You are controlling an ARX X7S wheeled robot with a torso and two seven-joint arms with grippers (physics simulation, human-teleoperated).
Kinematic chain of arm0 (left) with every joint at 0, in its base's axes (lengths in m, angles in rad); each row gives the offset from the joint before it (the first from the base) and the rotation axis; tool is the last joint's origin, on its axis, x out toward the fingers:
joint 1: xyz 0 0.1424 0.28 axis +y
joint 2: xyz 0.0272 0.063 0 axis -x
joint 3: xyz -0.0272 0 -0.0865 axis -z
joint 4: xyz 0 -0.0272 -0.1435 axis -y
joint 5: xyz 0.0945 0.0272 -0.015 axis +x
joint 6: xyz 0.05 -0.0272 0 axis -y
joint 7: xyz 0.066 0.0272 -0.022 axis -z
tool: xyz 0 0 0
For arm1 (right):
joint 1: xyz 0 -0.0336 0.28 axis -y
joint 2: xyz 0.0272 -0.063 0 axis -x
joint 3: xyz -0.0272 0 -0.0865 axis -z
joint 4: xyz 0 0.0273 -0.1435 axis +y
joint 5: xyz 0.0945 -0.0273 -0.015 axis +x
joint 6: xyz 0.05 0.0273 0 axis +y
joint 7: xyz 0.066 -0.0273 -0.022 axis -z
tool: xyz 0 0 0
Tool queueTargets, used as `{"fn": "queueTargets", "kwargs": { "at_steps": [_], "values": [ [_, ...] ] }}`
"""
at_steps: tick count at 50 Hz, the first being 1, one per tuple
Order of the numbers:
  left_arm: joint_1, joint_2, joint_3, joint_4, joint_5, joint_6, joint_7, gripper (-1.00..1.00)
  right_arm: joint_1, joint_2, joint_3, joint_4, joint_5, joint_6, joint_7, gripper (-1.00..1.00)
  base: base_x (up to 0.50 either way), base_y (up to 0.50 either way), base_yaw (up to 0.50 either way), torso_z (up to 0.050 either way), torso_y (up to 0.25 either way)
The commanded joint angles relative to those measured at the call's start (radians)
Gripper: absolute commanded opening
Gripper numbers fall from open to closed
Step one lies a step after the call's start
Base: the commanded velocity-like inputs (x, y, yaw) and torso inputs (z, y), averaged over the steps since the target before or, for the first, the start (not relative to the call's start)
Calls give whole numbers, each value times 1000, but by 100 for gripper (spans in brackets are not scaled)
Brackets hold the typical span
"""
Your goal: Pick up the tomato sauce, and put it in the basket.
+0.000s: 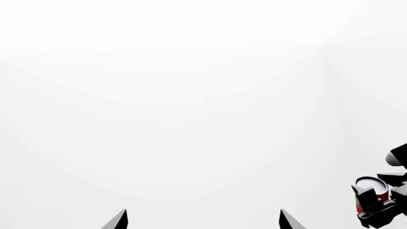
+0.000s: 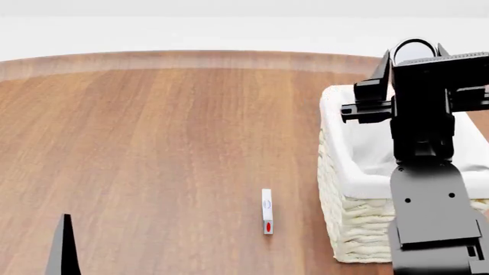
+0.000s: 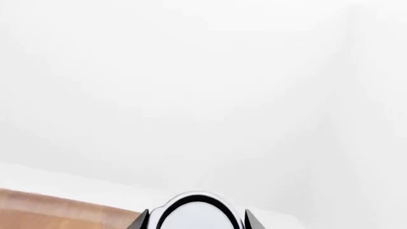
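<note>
Tomato sauce point(image 1: 373, 191): seen held high in the right end effector, its silver lid and a strip of red label caught in the left wrist view; in the head view only the rounded silver top point(image 2: 413, 50) is seen above the black fingers, over the far part of the basket.

Right end effector point(image 2: 413, 57): pinched on the can, with a black finger on each side of it; the right arm is shown rising from the lower right of the head view and covering part of the basket.

Right wrist view: the can's rim point(image 3: 199, 210) is framed between two dark fingertips, with white wall behind and a slice of wood at one corner.

Basket point(image 2: 340, 172): a pale woven rectangle lined with white cloth folded over its rim, set at the right side of the wooden surface point(image 2: 168, 143).

Left end effector point(image 1: 202, 220): spread, two dark fingertips being seen well apart against blank white; only one black tip point(image 2: 64, 246) is shown low at the left of the head view.

Small box point(image 2: 267, 211): a slim white upright object with a red mark, stood on the surface to the left of the basket, apart from it.
</note>
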Motion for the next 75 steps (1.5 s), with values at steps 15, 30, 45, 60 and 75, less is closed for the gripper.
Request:
{"fn": "queueTargets", "kwargs": {
  "at_steps": [15, 30, 45, 60, 75],
  "values": [
    [16, -9, -2, 3, -23, 5, -11, 100, 120, -45, 12, 361, 39, 36, -137, -100, 0, 0, 0, 0, 1],
    [11, -14, 3, 13, -32, -17, -12, 100, 133, -50, 24, 397, 45, 10, -116, -100, 0, 0, 0, 0, 0],
    [7, -17, 10, 6, -30, -20, -13, 100, 180, -68, 29, 531, 63, 9, -161, -100, 0, 0, 0, 0, 1],
    [6, -20, 14, 4, -29, -17, -17, 100, 213, -82, 28, 659, 49, -28, -167, -100, 0, 0, 0, 0, 0],
    [8, -25, 18, 8, -21, -15, -23, 100, 213, -83, 51, 664, 69, -8, -198, -100, 0, 0, 0, 0, 1]
  ]
}}
